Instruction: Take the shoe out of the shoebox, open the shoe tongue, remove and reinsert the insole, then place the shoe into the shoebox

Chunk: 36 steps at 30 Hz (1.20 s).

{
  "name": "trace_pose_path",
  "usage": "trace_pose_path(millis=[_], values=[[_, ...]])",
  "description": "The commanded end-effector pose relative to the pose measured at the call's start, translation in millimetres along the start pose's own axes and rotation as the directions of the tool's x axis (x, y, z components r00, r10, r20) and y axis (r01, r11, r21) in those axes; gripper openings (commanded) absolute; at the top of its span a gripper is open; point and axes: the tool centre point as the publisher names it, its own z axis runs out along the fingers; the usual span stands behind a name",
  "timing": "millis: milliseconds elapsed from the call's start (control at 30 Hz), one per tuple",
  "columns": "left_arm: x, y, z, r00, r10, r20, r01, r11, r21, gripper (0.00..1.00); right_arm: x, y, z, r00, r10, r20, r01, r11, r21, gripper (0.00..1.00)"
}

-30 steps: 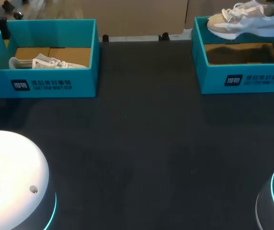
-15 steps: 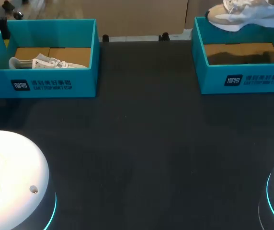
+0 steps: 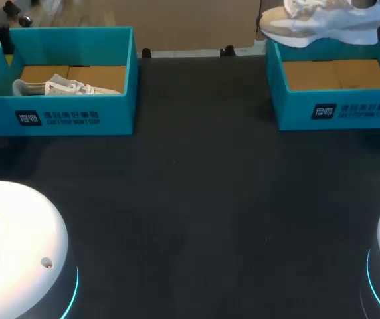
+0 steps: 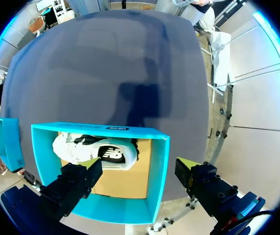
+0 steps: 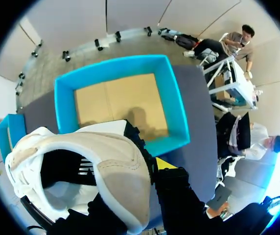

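Lifting clear now: your shoe (image 3: 316, 23) has come up out of the right box (image 3: 339, 113) over the last second. It has also slid toward the middle. A second ago it sat low over the box's far rim. Now it hangs higher, with its toe past the box's left wall. The shadow it threw on the cardboard floor is gone, and that box holds nothing.

From the right wrist, the shoe (image 5: 81, 171) fills the space just ahead of the right gripper (image 5: 152, 161), its opening facing the camera and the box below and beyond it. One yellow tip presses the outside of the heel collar. The other finger is hidden, but with the shoe hanging in the air I'd call that gripper clamped on it.

Your left side hasn't budged. The left gripper (image 4: 137, 171) hangs over the left box (image 4: 159, 181) with its fingers spread wide and gripping nothing, and the second shoe (image 4: 96, 152) lies on the box floor.

So the take-out step looks all but done. The tongue and insole are untouched, and the bare table (image 3: 196, 199) between the boxes looks like the place to bring the shoe down.
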Motion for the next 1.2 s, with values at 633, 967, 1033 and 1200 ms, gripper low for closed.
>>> trace_pose_path(millis=[633, 967, 1033, 1200], values=[[0.2, -2, 0, 1.000, 0.001, -0.002, -0.001, 1.000, -0.003, 1.00, 4.3, -56.6, -6, 0.999, 0.013, 0.030, -0.007, 0.982, -0.187, 0.00], [0.2, -2, 0, 1.000, 0.001, -0.002, -0.001, 1.000, -0.003, 1.00, 18.6, -163.4, 12, 0.998, 0.021, 0.056, -0.009, 0.978, -0.208, 0.00], [0.2, -2, 0, 1.000, 0.001, -0.002, -0.001, 1.000, -0.003, 1.00, 22.5, -180.3, 16, 0.997, 0.043, 0.061, -0.030, 0.978, -0.206, 0.00], [0.2, -2, 0, 1.000, 0.001, -0.002, -0.001, 1.000, -0.003, 1.00, 41.0, -217.3, 27, 0.998, 0.031, 0.049, -0.022, 0.983, -0.181, 0.00]])
